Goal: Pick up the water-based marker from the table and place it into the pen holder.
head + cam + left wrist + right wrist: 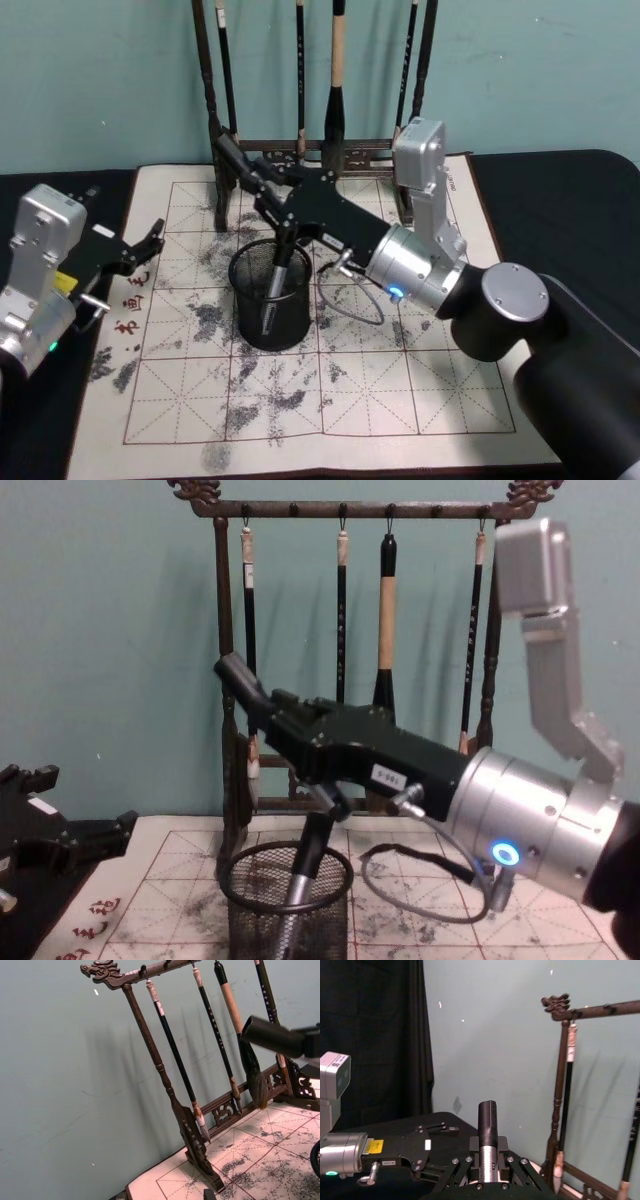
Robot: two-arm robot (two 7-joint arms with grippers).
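Marker (276, 272) slanted above the pen holder (270, 300), lower end not yet in the mesh, upper part clamped in the right claw (283, 232) just above the rim. Risk: tipping the holder if pulled sideways on release. Left claw (150, 243) spread open, idle over the desk (400, 380), well left of the holder.

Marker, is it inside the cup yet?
Nearly. Done: the grey, black-capped water-based marker is off the white calligraphy mat, clamped in the right end effector. In hand: it slants with its lower end still above the black wire-mesh pen holder, cap sticking up. Left: lower it in, let go and pull away. The left end effector sits open by the mat's left edge.
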